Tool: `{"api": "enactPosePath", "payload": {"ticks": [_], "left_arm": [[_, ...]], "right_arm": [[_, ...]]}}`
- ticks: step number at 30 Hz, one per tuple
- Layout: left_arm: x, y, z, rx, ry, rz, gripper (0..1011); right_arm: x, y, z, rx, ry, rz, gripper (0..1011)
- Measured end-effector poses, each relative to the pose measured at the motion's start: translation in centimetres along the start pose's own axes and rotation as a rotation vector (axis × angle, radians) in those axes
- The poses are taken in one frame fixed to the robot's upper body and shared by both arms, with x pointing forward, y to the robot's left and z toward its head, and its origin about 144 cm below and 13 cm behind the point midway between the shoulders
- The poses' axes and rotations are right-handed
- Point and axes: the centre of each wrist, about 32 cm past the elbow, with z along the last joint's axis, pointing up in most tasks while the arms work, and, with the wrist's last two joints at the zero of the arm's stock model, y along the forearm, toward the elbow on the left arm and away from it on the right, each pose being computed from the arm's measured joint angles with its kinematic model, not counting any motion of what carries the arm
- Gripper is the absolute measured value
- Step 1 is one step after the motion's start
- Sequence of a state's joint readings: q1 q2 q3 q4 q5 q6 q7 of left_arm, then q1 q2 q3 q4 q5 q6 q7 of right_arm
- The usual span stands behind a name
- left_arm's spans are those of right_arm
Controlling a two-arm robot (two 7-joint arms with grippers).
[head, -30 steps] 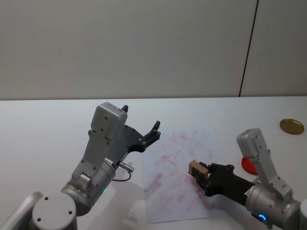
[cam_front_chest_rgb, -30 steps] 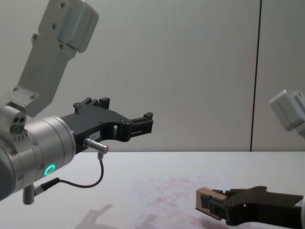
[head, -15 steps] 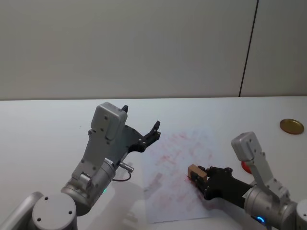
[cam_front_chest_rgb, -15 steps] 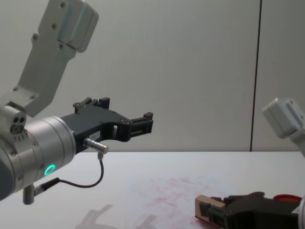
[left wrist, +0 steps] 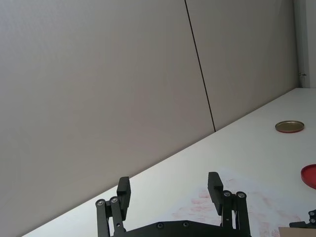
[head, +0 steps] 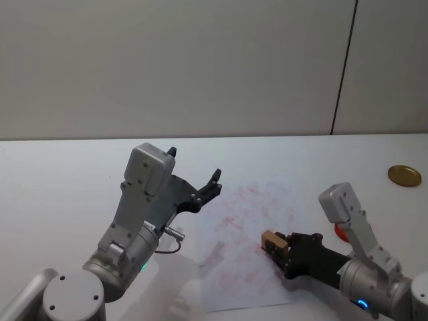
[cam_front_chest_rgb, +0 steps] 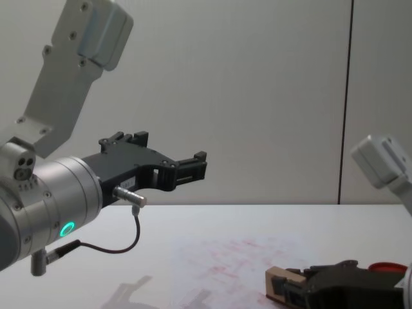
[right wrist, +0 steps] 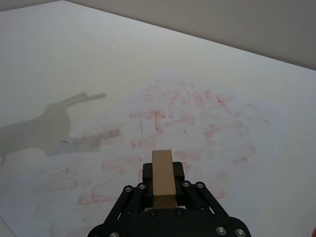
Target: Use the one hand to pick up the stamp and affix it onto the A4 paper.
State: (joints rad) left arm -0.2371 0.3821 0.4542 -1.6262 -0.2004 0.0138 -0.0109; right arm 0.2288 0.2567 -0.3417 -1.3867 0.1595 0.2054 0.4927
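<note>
Holding the stamp (head: 273,239) clamped between its fingers, the right gripper (head: 277,245) reaches over the right half of the A4 paper (head: 244,214) in the head view, while the left gripper (head: 194,165), fingers spread and empty, hangs raised above the paper's left edge. Left wrist view: the left gripper (left wrist: 169,190) gapes above the white table (left wrist: 256,143), with the red ink pad (left wrist: 310,176) far off. Right wrist view: the stamp (right wrist: 162,177) lies gripped lengthwise over red marks. Chest view: the stamp (cam_front_chest_rgb: 279,283) sits low at the paper (cam_front_chest_rgb: 225,252); contact cannot be told.
</note>
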Motion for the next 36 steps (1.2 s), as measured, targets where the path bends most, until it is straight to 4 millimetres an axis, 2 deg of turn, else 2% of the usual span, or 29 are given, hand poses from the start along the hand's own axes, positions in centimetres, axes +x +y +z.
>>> {"api": "enactPosePath", "payload": {"ticks": [26,36], "left_arm": [[0.0,0.0,0.0,0.0,0.0,0.0,993],[0.0,0.0,0.0,0.0,0.0,0.0,993]], "right_arm": [[0.27,-0.22,-0.02,-0.02,0.03,-0.002,220],[0.4,-0.6,0.64,0.031,0.032,-0.018,220]]}}
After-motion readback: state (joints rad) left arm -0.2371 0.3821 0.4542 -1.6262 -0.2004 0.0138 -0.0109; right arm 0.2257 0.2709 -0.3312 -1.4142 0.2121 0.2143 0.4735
